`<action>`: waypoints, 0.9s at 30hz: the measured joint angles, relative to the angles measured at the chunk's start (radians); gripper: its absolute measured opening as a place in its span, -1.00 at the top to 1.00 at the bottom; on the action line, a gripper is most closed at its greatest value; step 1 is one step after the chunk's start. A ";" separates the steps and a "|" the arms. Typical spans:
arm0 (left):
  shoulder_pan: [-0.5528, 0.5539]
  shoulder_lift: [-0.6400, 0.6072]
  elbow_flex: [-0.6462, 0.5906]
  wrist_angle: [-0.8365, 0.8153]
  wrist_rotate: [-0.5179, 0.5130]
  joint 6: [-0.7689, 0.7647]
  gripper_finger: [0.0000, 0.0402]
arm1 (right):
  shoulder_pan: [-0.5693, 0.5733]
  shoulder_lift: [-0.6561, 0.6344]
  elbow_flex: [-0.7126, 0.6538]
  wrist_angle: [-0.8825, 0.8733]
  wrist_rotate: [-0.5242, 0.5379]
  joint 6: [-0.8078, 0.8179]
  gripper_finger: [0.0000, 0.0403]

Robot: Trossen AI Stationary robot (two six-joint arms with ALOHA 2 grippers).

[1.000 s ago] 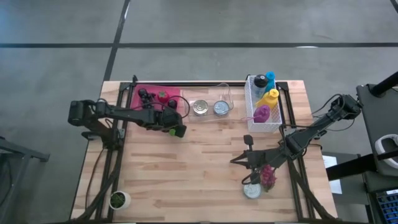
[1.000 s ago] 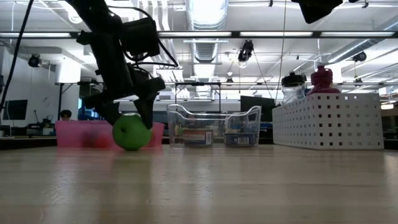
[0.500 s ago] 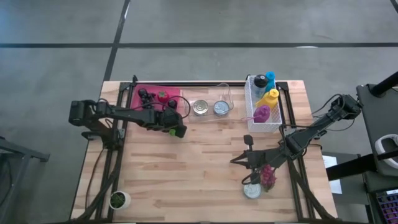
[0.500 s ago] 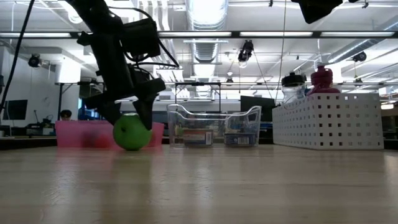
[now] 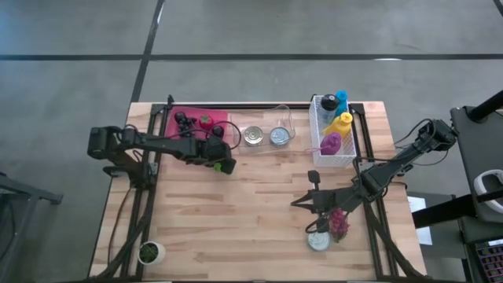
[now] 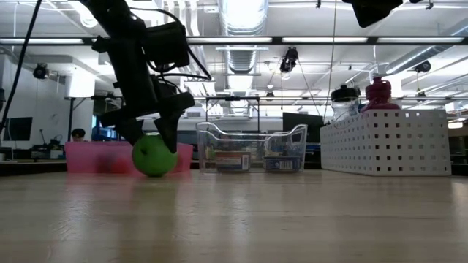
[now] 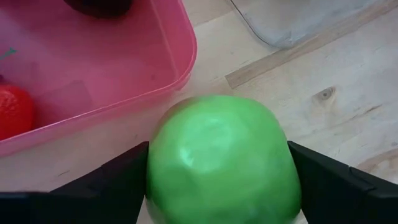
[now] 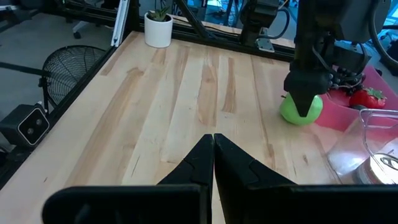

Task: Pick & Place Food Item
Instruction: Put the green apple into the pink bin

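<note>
Low view: left gripper (image 6: 150,135) straddles green apple (image 6: 154,155) on desk (image 6: 292,212), fingers clamped on it; placing remains undone.

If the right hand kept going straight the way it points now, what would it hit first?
Mostly bare table lies ahead of the shut right hand. Farther off, slightly to one side, sit the green apple and the left hand around it; depth is unclear.
</note>
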 joint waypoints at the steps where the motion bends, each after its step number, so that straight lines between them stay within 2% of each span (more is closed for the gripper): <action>1: 0.000 0.000 0.005 -0.008 0.000 0.005 -0.66 | 0.000 0.000 0.000 0.000 0.000 0.000 0.96; 11: 0.000 -0.060 0.095 -0.101 -0.018 0.051 -0.66 | 0.000 0.000 0.000 0.000 0.000 0.004 0.96; 20: 0.021 -0.134 0.155 -0.221 -0.268 0.052 -0.68 | 0.000 0.000 0.000 -0.001 0.000 0.003 0.96; 27: 0.100 -0.118 0.125 -0.223 -0.359 0.059 -0.65 | 0.000 0.000 0.000 0.000 0.000 0.001 0.96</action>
